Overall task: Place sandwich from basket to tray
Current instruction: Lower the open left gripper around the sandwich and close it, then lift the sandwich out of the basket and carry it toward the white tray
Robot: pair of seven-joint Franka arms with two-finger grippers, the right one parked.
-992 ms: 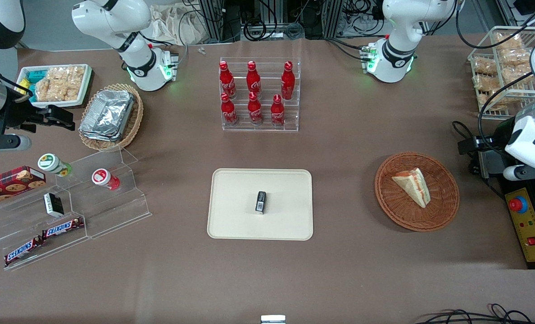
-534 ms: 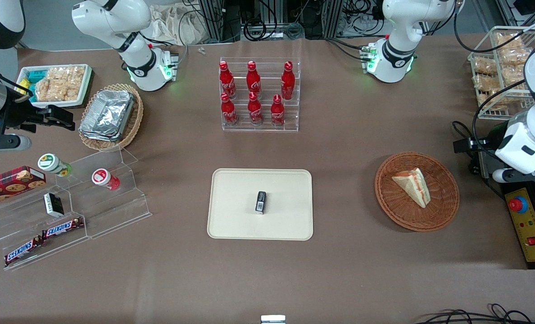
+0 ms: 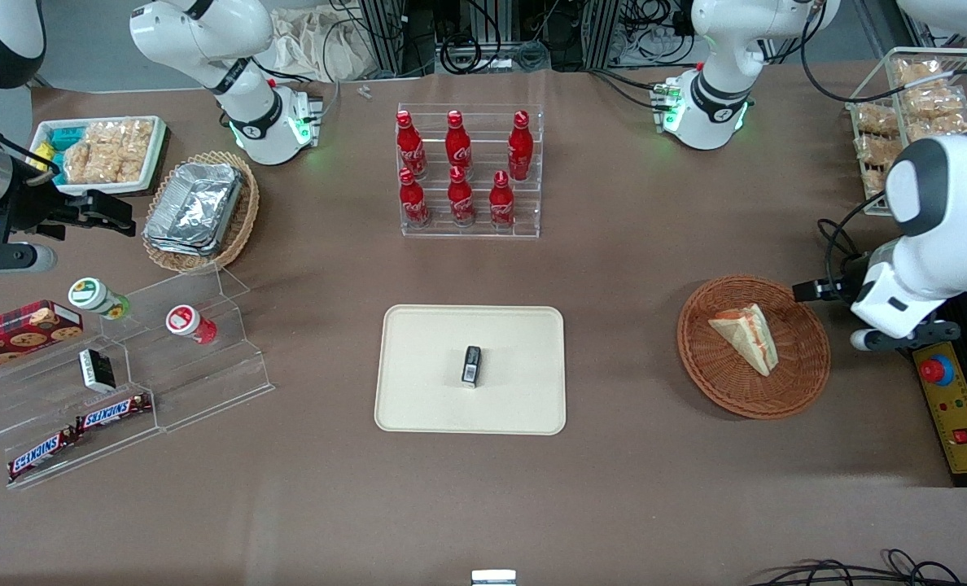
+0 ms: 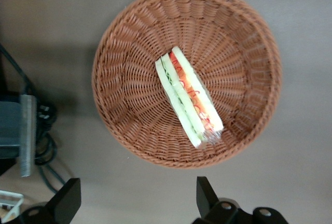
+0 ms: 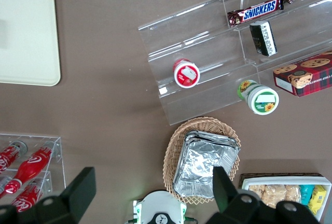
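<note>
The sandwich (image 3: 746,335) lies in the round wicker basket (image 3: 801,370) at the right of the front view, well apart from the cream tray (image 3: 418,399) at the centre of the frame, which carries only a small dark packet (image 3: 471,365). The gripper (image 4: 137,203) hangs above the table just beside the basket's rim, toward the working arm's end, its fingers (image 4: 206,195) spread wide and holding nothing.

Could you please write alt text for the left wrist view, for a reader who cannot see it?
A triangular sandwich with a red and green filling lies in a round reddish-brown wicker basket on a brown table. The left arm's gripper hangs open above the table just beside the basket's rim, touching nothing.
</note>
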